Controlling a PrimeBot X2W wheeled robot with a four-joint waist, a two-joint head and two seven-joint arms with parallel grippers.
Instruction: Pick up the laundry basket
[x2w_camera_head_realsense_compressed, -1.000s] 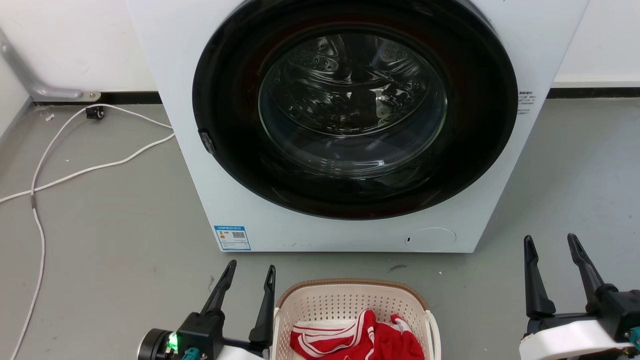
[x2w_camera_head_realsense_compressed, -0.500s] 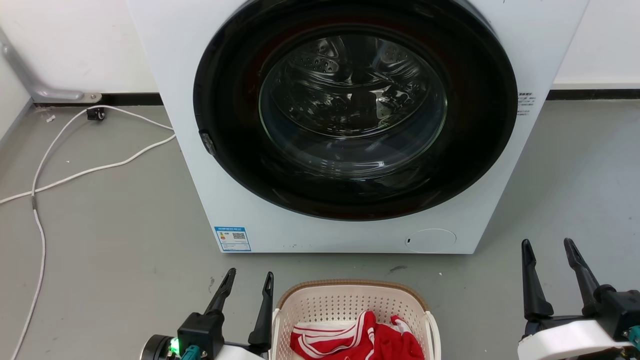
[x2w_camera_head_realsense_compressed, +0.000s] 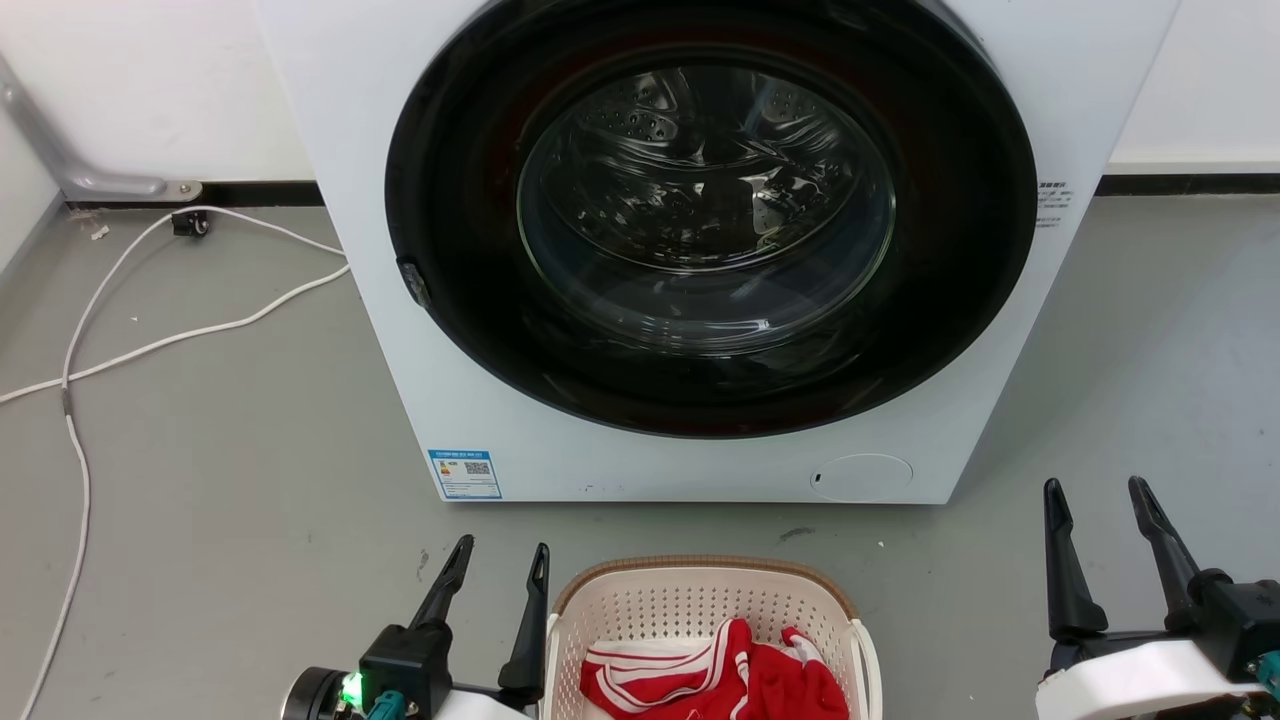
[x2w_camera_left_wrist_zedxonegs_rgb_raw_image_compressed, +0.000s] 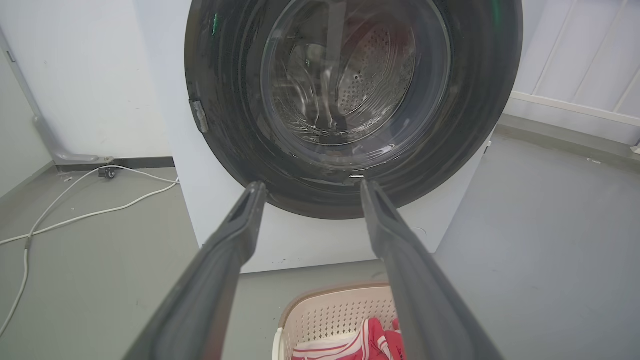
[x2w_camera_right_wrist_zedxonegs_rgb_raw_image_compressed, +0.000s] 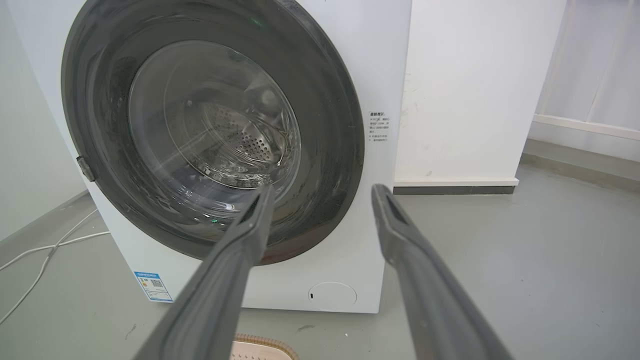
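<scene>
Laundry basket (x2w_camera_head_realsense_compressed: 700, 566) sits on the grey floor (x2w_camera_head_realsense_compressed: 220, 480) at bottom centre of head view, right in front of the washing machine (x2w_camera_head_realsense_compressed: 400, 330), w/ a small strip of floor btwn them. Cream perforated walls, brown rim. A red-and-white garment (x2w_camera_head_realsense_compressed: 740, 680) lies inside. Near part of basket is cut off by the frame edge.

Left end effector (x2w_camera_head_realsense_compressed: 502, 552): fingers apart, gripping nothing, tips pointing toward the machine. It's just beside the basket's left side, outside the rim. Its inner finger runs v. close to the rim, can't tell if touching. Green light is on at its base.

Right end effector (x2w_camera_head_realsense_compressed: 1096, 487): fingers apart too, empty, well off to the basket's right w/ bare floor btwn.

Machine's round dark door (x2w_camera_head_realsense_compressed: 450, 150) is shut, drum visible thru the glass. Blue sticker (x2w_camera_head_realsense_compressed: 465, 475) at lower left of front panel, round cover (x2w_camera_head_realsense_compressed: 860, 478) at lower right. White cable (x2w_camera_head_realsense_compressed: 150, 345) trails over the floor on the machine's left, toward the wall.
</scene>
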